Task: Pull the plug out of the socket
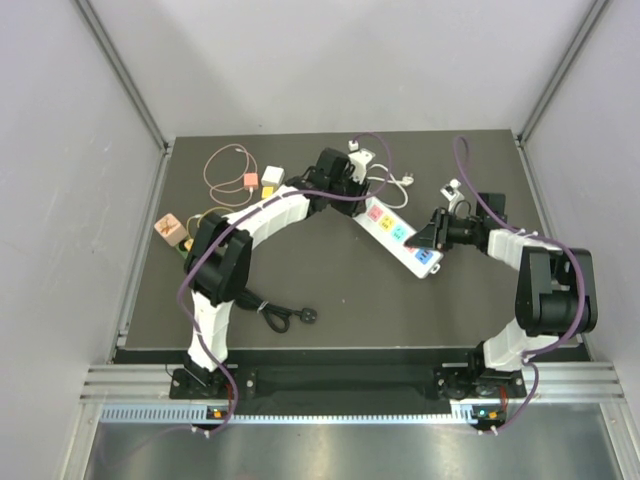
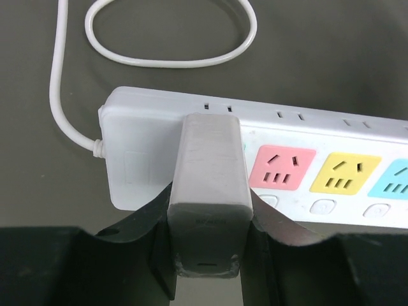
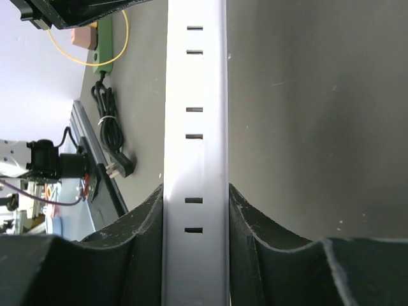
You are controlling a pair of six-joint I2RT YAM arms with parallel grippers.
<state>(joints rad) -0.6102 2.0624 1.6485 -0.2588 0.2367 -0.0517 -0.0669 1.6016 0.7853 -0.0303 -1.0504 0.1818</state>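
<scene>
Grey plug (image 2: 210, 166) — prongs hidden — in left gripper (image 2: 209, 223), socket strip (image 2: 331, 127) cropped.

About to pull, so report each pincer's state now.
Left pincer: closed on the plug.
Right pincer: closed on the power strip.

1. The plug (image 2: 210, 166) hides its prongs inside the power strip (image 2: 137, 150), whose blue socket (image 2: 398, 182) is cut off at the right edge.
2. The right wrist view crops the strip top and bottom.
3. From above, the left arm (image 1: 275, 210) covers the plug.
</scene>
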